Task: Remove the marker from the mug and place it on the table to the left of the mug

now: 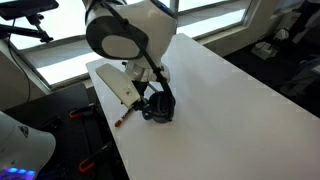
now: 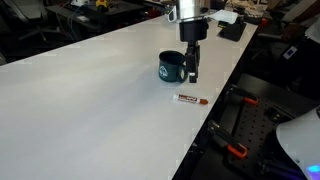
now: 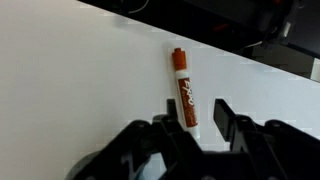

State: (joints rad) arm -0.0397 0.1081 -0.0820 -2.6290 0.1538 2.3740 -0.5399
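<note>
Marker point(image 2: 188, 99) lies flat on the table point(image 2: 90, 90), out of the mug point(image 2: 171, 68) and between the mug and the nearest long edge of the worktop. In both exterior views it sits close to that edge, apart from the mug and touching nothing else. In an exterior view it shows only as a small reddish sliver right by the edge point(image 1: 119, 123), with the dark mug point(image 1: 158, 108) further in on the white top. The wrist view shows it best. The marker point(image 3: 183, 88) is stretched out on the bare surface with its orange cap pointing away from the camera. Its pale end reaches into the gap between the fingers of the gripper point(image 3: 197, 115). The jaws are partly open, with table showing on either side of the marker, so nothing is pinched. Whether a finger grazes the pale end I cannot tell. From outside, the gripper point(image 2: 190, 72) hangs fingers-down just beside the mug, on the side toward the edge and above the marker's end. I judge the main work done, since the marker is out, laid down and free of the jaws. What seems left is to lift the arm clear without nudging the marker, which could roll toward the nearby edge. Whether this spot counts as left of the mug depends on the robot's own facing, and these pictures do not settle that.
</note>
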